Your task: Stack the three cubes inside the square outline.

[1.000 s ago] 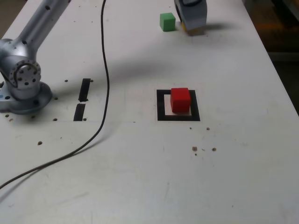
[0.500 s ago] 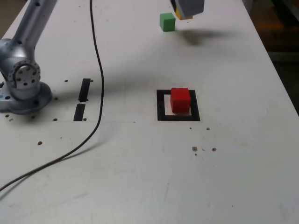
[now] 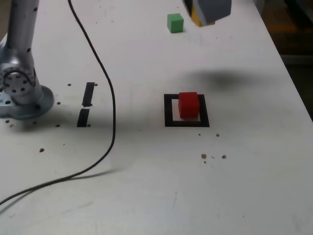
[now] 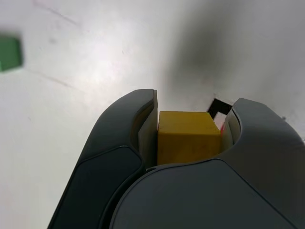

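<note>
A red cube (image 3: 189, 105) sits inside the black square outline (image 3: 169, 111) near the table's middle. A green cube (image 3: 175, 22) rests on the table at the back. My gripper (image 3: 204, 14) hangs in the air at the top of the exterior view, just right of the green cube, shut on the yellow cube (image 3: 197, 18). The wrist view shows the yellow cube (image 4: 188, 137) clamped between both jaws of the gripper (image 4: 188, 143), with a corner of the square outline (image 4: 218, 108) and a sliver of red beyond it, and the green cube (image 4: 9, 53) off to the side.
The arm's grey base (image 3: 22, 93) stands at the exterior view's left, with a black cable (image 3: 100, 147) trailing across the table. Two short black tape strips (image 3: 86, 104) lie beside the base. Small dark specks (image 3: 211, 156) dot the table in front of the outline.
The gripper has risen off the table with the yellow cube and shifted slightly to the exterior view's right. Its shadow has slid toward the outline. The cable has swung.
</note>
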### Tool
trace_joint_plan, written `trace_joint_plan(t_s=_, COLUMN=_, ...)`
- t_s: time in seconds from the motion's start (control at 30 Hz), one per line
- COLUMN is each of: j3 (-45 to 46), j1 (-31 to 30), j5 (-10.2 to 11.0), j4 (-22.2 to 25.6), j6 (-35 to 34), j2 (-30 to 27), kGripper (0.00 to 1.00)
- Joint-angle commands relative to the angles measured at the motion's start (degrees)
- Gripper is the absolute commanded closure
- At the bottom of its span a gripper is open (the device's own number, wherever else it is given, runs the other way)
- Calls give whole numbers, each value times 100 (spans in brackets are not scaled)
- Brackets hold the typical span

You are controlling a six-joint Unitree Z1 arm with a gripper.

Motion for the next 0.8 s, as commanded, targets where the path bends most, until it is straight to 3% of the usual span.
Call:
trace_joint_plan(t_s=0.0, j3=207, j1=-261, j5=94, j4=-8, j6=-852, j2=-171, kGripper=60)
trace_joint_plan(t_s=0.17, j3=813, j1=-775, j5=224, j4=-103, j6=-1418, j2=-447, kGripper=60)
trace_joint_plan(t_s=0.3, j3=1365, j1=-955, j5=220, j4=-451, j6=-1817, j2=-644, kGripper=60)
trace_joint_plan(t_s=0.4, j3=1676, j1=-1076, j5=221, j4=-830, j6=-2570, j2=-680, kGripper=60)
trace_joint_plan(t_s=0.5, j3=1712, j1=-1234, j5=244, j4=-909, j6=-3750, j2=-575, kGripper=60)
trace_joint_plan(t_s=0.63, j3=1366, j1=-1457, j5=352, j4=-407, j6=-5437, j2=-337, kGripper=60)
trace_joint_plan(t_s=0.77, j3=737, j1=-1605, j5=460, j4=495, j6=-7005, j2=-16, kGripper=60)
